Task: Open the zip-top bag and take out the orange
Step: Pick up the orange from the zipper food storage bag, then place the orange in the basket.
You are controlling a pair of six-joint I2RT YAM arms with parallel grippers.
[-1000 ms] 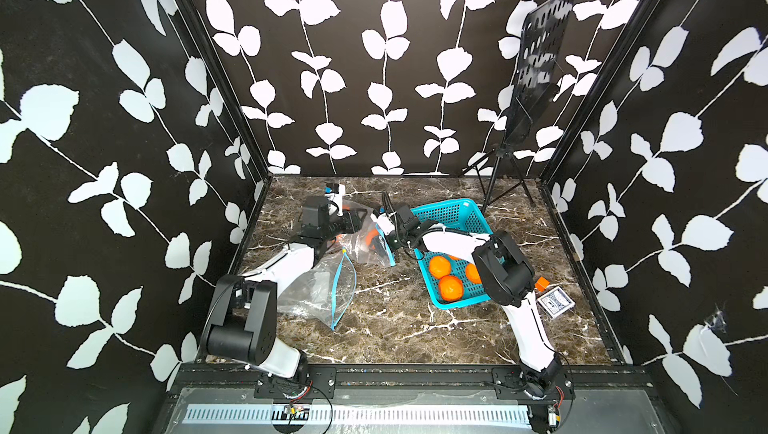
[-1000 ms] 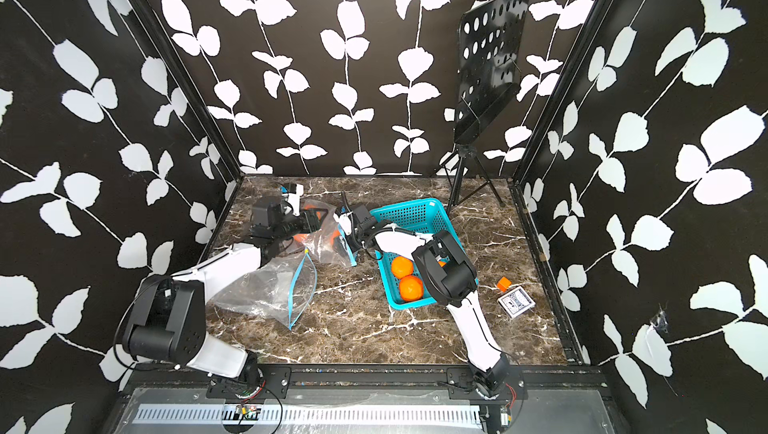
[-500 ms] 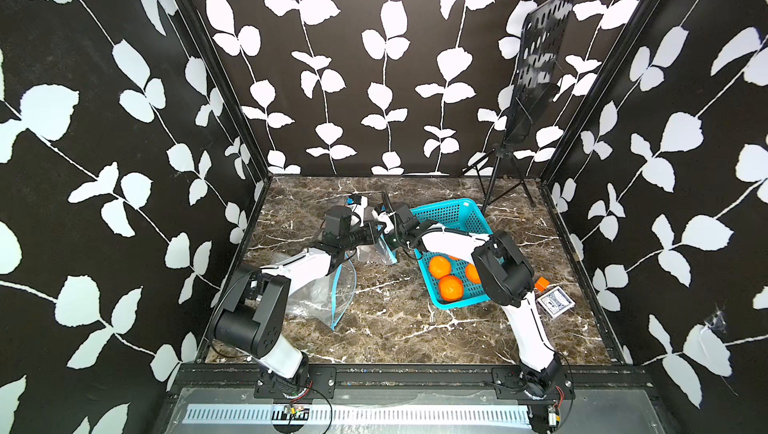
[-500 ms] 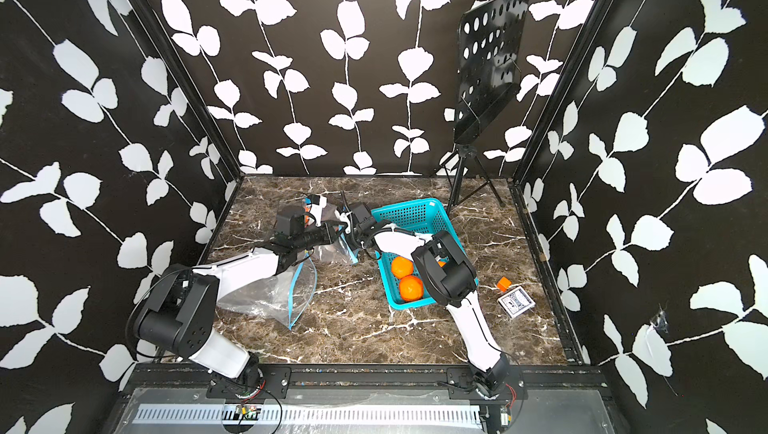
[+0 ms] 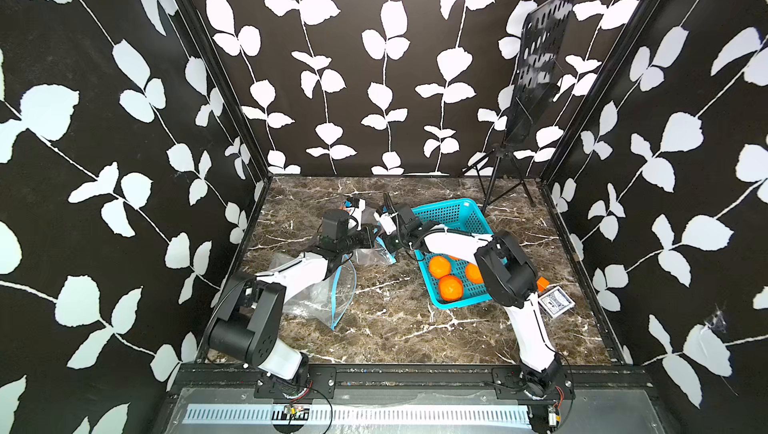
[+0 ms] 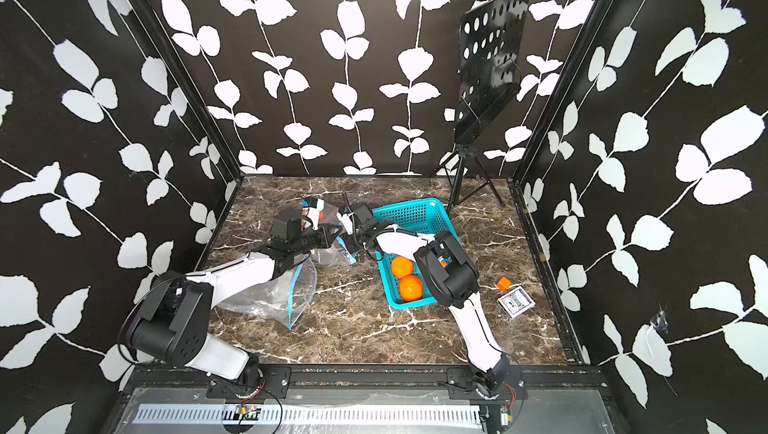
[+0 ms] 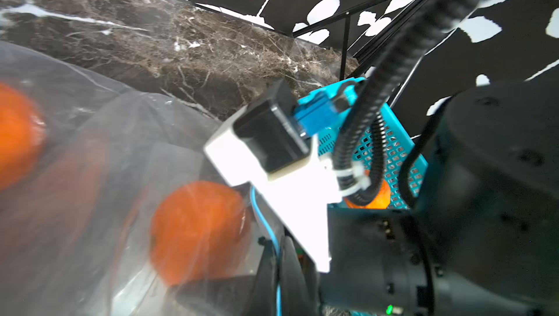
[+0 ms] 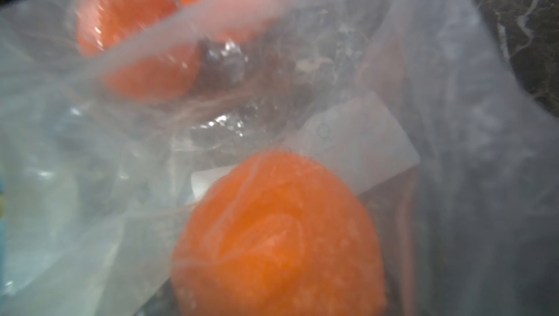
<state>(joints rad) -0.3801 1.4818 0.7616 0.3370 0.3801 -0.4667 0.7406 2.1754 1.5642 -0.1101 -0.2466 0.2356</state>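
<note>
The clear zip-top bag (image 6: 328, 255) with a blue zip strip lies at the middle back of the table, between my two arms. Through its film I see oranges (image 8: 133, 42), and one orange (image 8: 278, 232) sits right at my right gripper's jaws and fills the space there. The right gripper (image 5: 385, 241) appears shut on that orange, with its fingers hidden by the fruit and film. My left gripper (image 7: 278, 269) is shut on the bag's blue zip rim (image 7: 266, 217), right beside the right gripper. From the left wrist, another look at an orange (image 7: 199, 229) inside the bag.
A teal basket (image 5: 453, 213) with four oranges (image 5: 451, 288) stands to the right under my right arm. A second, empty clear bag (image 5: 316, 299) lies under my left arm. A card pack (image 5: 556, 304) and a small orange block (image 5: 541, 284) lie far right. A music stand (image 5: 536, 70) fills the back right corner.
My left arm swung right toward the right gripper and its jaws closed on the bag's zip rim. The right arm stayed where it was.
</note>
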